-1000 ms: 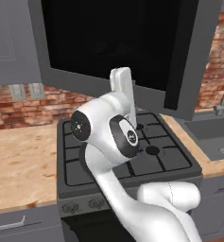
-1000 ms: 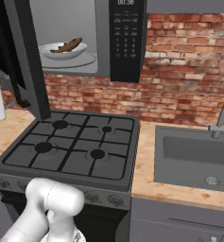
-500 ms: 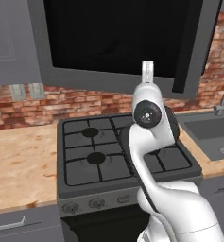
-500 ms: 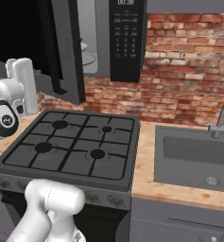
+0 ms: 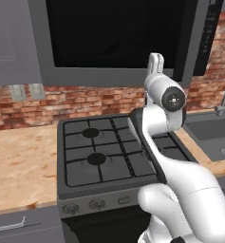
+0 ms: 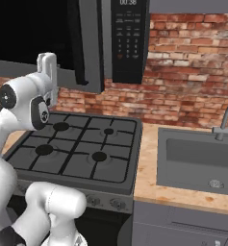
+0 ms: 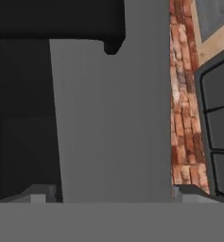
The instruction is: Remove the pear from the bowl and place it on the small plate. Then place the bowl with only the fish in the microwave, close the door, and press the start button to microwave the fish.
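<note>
we see the microwave as the biggest thing here, hung above the stove against the brick wall. its door, a wide dark window in a grey frame, is swung almost shut; in the right base view its free edge still stands a little out from the black control panel. we cannot see inside the microwave.

below it sits the black gas stove with four burners, set into a wooden worktop. a steel sink with a tap lies in the worktop to the right of the stove.

the white arm rises over the stove, and its end effector points upward right at the lower grey frame of the door, near the door's handle-side end. in the left base view the end effector's tip overlaps the bottom rail of the door; in the right base view it stands in front of that rail and reaches above it. whether it actually touches the door we cannot tell.

in the hand view the grey door frame spans the space between the two fingertips, which sit far apart at the bottom corners. so the end effector is spread wide and grips nothing.
</note>
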